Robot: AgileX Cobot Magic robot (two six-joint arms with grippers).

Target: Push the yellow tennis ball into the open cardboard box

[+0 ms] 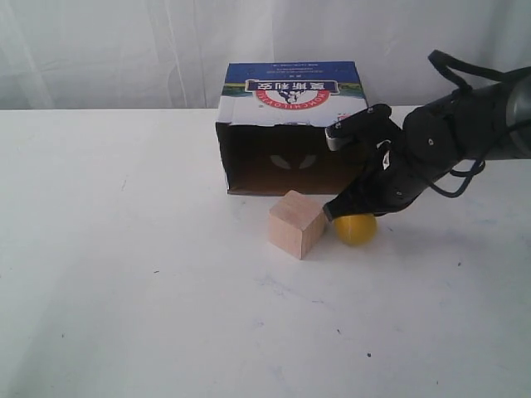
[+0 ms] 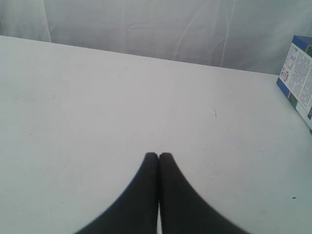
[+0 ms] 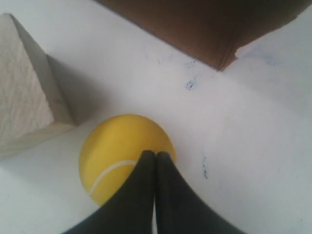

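Observation:
The yellow tennis ball [image 1: 356,228] [image 3: 117,153] rests on the white table just right of a pale wooden cube [image 1: 295,224] [image 3: 24,107], in front of the open cardboard box [image 1: 290,124] [image 3: 195,24], whose dark opening faces the ball. My right gripper [image 1: 333,209] [image 3: 155,155] is shut with nothing between its fingers; its tips sit over the ball's upper edge on the side towards the box. My left gripper [image 2: 158,156] is shut and empty above bare table, out of the exterior view; only a blue-and-white edge of the box [image 2: 298,78] shows there.
The wooden cube stands close to the box's opening, partly in front of its right half, with a small gap to the ball. White curtains hang behind the table [image 1: 124,274]. Faint scuff marks [image 3: 191,84] lie on the tabletop between ball and box.

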